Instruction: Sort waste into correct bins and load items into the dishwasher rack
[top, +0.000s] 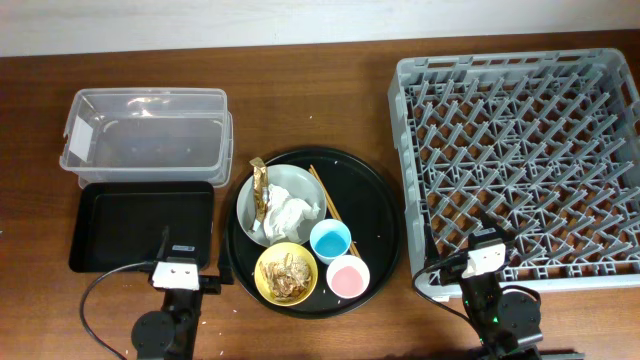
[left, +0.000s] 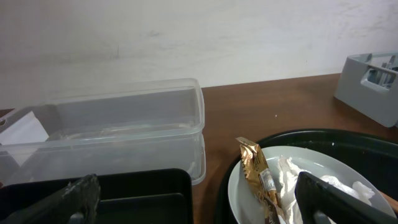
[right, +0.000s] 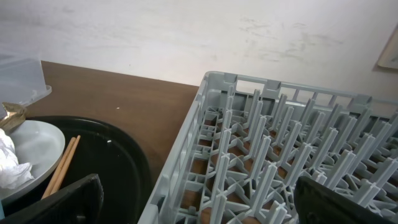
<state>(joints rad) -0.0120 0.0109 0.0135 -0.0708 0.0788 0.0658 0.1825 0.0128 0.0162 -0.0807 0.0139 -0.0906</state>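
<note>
a large light-grey dishwasher rack (top: 520, 150) is seen filling the right of the overhead frame. at centre a round black tray (top: 378, 215) is set, and the items are gathered on it. a pale round plate (top: 285, 183) is found in its upper left part, with a crumpled white napkin (top: 290, 215) lying on it and a crinkled gold-brown wrapper (top: 259, 190) laid along its left edge. a pair of wooden chopsticks (top: 325, 193) is rested on the tray just right of the plate (running diagonally). just below, a blue cup (top: 330, 241) and a pink cup (top: 348, 276) are stood side by side, and a yellow bowl (top: 262, 270) holding food scraps (top: 287, 274) is placed to their left. at upper left a clear tub (top: 150, 140) is seen, with a flat black tray (top: 140, 225) just below it. the left gripper (left: 199, 205) is held at the black tray's lower right corner, and the right gripper (right: 205, 202) at the rack's lower edge; on both, the fingers are spread wide and nothing is gripped.
</note>
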